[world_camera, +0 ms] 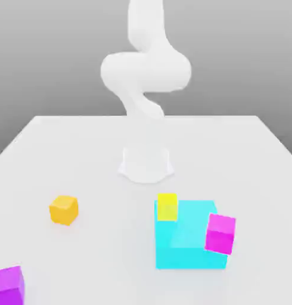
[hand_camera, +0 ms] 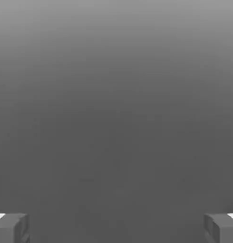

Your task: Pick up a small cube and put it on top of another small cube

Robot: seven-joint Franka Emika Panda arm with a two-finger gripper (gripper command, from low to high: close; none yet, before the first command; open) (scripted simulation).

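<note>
Exterior view, arm pose, as seen from where I stand: the white arm [world_camera: 146,71] rises from its base [world_camera: 146,164] at the far-middle part of the pale tabletop [world_camera: 106,250]. From the base it goes up approx. vertically, bends through a narrow slanted section, swells into a thick joint lying crosswise, i.e. wider than the links above & below, then narrows again & runs up past the upper edge, more or less over the base. Hand view: the gripper [hand_camera: 117,228] stands wide, its two fingers well apart w/ nothing btwn them; beyond is plain grey, shading from dark to lighter. Layout of objects, exterior view: the violet cube [world_camera: 8,288], i.e. the task's small cube, sits on the tabletop at the near corner on the exterior view's left, partly cut off by the edge, well apart from the others. The orange cube [world_camera: 64,210] lies farther back on the same side, turned at an angle. Toward the exterior view's right is the flat cyan block [world_camera: 190,257], much larger than any cube. The yellow cube [world_camera: 167,207] overlaps its far-left corner in this view; the magenta cube [world_camera: 220,233], slightly tilted, overlaps its right side. Whether either cube touches the block, can't tell.
</note>
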